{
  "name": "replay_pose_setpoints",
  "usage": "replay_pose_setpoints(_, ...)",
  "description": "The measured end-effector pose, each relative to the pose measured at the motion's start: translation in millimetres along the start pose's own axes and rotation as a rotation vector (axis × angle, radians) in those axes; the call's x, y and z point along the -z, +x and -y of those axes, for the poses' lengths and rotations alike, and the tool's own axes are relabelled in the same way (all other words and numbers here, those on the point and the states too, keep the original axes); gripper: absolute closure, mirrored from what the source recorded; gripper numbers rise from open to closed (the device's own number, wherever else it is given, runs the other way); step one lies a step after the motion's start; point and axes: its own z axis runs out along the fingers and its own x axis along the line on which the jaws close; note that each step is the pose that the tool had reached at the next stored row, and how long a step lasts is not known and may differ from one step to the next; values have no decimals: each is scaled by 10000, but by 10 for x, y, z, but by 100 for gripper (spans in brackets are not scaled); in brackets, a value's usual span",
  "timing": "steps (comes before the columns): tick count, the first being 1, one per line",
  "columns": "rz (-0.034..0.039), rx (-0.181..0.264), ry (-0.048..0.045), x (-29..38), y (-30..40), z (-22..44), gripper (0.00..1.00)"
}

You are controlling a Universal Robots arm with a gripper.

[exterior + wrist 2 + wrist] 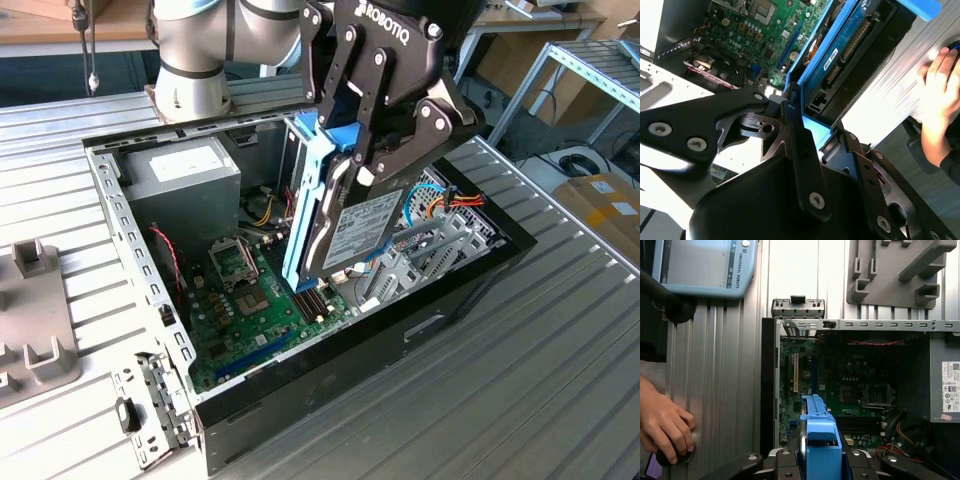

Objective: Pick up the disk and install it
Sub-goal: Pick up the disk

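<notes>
The black linkage gripper (348, 150) has its jaws clamped on the upper end of the dark grey metal disk (358, 235) (white label, light-blue plastic frame). The disk hangs tilted, lower end over the green motherboard (235, 300) in the open black computer case (450, 300). A grey power-supply box (185, 180) sits at ten o'clock from it.

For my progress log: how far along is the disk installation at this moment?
Done: the disk is picked up; the gripper is shut on its upper end. In hand: it hangs tilted above the motherboard of the open computer case. Left: installing; the disk is not yet seated anywhere.
</notes>
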Motion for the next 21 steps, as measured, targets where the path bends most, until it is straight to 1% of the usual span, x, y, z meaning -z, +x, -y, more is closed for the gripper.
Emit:
replay_pose_setpoints(6,-1,0,0,1,1,57,63)
replay_pose_setpoints(10,0,0,0,1,1,82,63)
replay_pose_setpoints(15,-1,0,-1,1,2,95,63)
replay_pose_setpoints(17,-8,0,0,1,3,118,63)
replay_pose_setpoints(21,-8,0,-1,2,3,123,63)
